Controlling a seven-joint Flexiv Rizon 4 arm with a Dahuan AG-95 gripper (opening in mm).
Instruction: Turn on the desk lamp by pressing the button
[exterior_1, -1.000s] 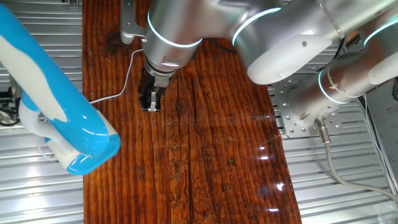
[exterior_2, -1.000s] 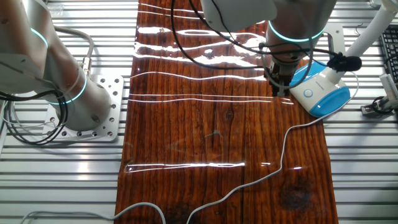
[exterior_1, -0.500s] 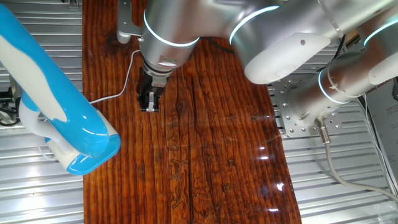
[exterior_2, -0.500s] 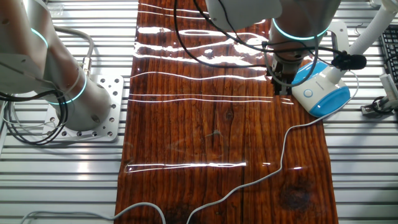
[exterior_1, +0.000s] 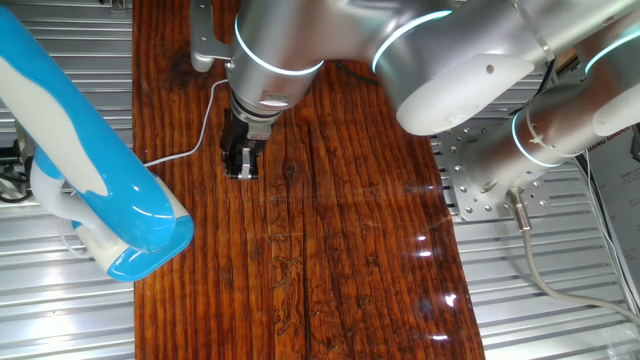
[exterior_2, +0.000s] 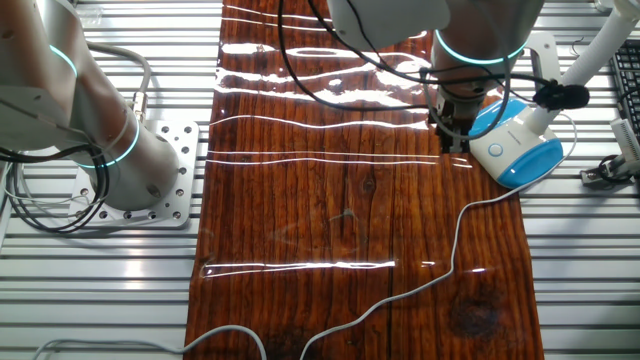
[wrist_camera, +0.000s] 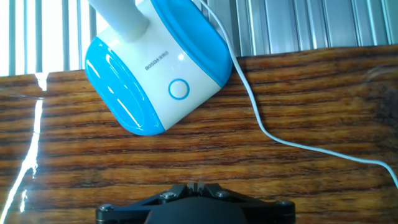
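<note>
1. One fixed view: the desk lamp (exterior_1: 85, 160) fills the left side, its thick sky-blue and white body slanting from the top left corner down over the left edge of the dark wooden worktop (exterior_1: 340, 260). Its thin white cord (exterior_1: 190, 135) runs across the wood. The silver robot arm (exterior_1: 400, 50), with glowing cyan rings, reaches in from the right, and the jaws (exterior_1: 240, 168) point down some way above the wood, near the lamp but apart from it. I cannot tell from here whether the jaws are open or closed.

2. The other fixed view: the lamp's blue and white base (exterior_2: 518, 148) sits at the worktop's right edge, partly on the ribbed metal frame (exterior_2: 580, 270). The jaws hang just beside the base, on its left. The cord snakes down across the wood toward the bottom edge.

3. Hand view: the base lies ahead at the far edge of the wood, with a round blue-ringed button (wrist_camera: 178, 89) on its white face. Small grey lettering above the button is too small to read. The black jaws show at the bottom with their tips together, so the jaws are closed.
</note>
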